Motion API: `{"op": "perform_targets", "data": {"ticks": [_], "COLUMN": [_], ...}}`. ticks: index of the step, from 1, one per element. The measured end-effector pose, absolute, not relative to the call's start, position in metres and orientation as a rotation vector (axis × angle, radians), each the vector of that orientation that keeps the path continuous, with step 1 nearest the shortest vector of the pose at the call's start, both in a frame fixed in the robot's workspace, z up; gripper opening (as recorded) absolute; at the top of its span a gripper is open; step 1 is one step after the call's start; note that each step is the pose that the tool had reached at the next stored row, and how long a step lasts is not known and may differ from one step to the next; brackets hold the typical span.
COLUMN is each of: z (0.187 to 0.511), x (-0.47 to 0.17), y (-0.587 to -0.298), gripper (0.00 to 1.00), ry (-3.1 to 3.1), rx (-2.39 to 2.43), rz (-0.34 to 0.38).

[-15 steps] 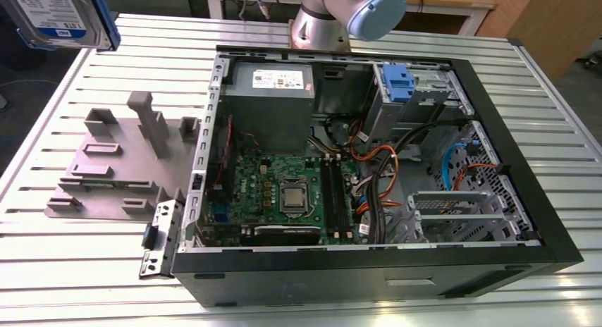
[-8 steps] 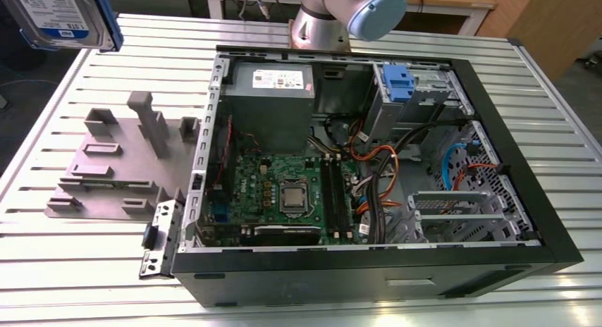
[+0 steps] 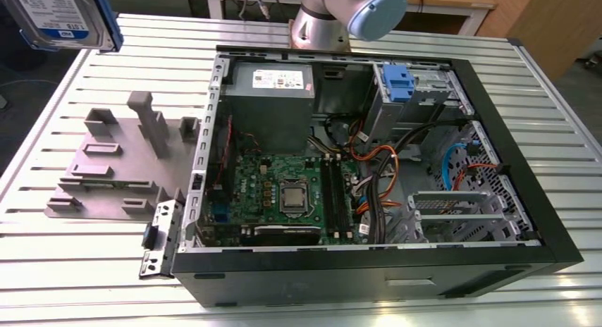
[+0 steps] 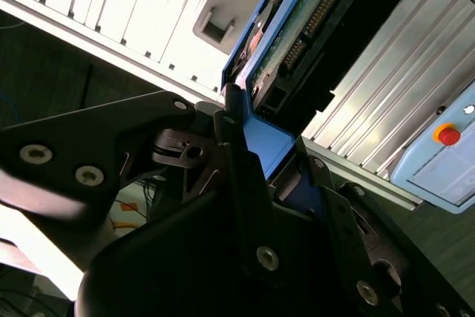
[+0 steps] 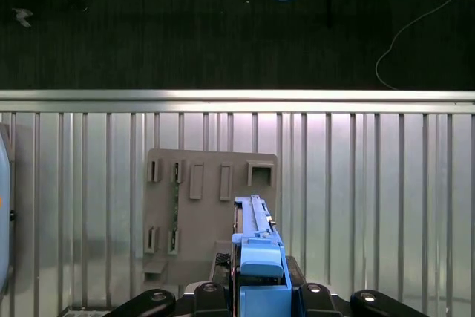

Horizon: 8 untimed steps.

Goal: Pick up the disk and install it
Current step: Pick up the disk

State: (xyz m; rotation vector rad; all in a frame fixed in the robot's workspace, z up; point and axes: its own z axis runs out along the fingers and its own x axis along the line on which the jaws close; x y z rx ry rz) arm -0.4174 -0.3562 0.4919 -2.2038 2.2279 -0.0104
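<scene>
- Carrying the disk [image 3: 58, 15] looks like the step in hand: the gripper [image 5: 261, 276] holds it up in the air above the table [image 3: 84, 270]
- The jaws are pinching the disk, one on each side, and they press on its blue rail [image 4: 267, 146]
- To do this well, I think the squeeze must be firm and even, so the disk cannot slip or tip between the jaws
- I think a slow, smooth move is best, because most of the disk sticks out past the jaws and could wobble
- The open computer case [image 3: 357, 274] sits well apart from the jaws; its walls and wires [image 3: 376, 154] look easy to bump, so care is wise near them
- A grey holder plate [image 5: 200, 220] lies on the table below the jaws, apart from the disk
- The disk is flat and silver, with a white and blue label [image 3: 52, 10] on one face and blue plastic along its sides
- In the second wrist view its other face shows a green board [image 4: 300, 20]
- In the first wrist view it looks thin, because it is seen from its edge, reaching out from between the jaws
</scene>
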Motion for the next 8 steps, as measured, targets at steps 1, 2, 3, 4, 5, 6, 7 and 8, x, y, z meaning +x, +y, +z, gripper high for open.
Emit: {"op": "perform_targets", "data": {"ticks": [1, 2, 3, 4, 5, 6, 7, 8], "z": [0.492, 0.492, 0.492, 0.492, 0.492, 0.492, 0.492, 0.492], "x": [-0.417, -0.417, -0.417, -0.417, -0.417, -0.417, -0.417, -0.417], "y": [-0.357, -0.359, -0.360, -0.362, -0.364, -0.366, -0.367, -0.368], "gripper": [0.36, 0.36, 0.36, 0.36, 0.36, 0.36, 0.36, 0.36], "ry": [2.228, 2.228, 2.228, 2.228, 2.228, 2.228, 2.228, 2.228], "rx": [-2.204, -2.203, -2.204, -2.204, -2.204, -2.204, -2.204, -2.204], "rz": [-0.010, -0.011, -0.010, -0.010, -0.010, -0.010, -0.011, -0.010]}}
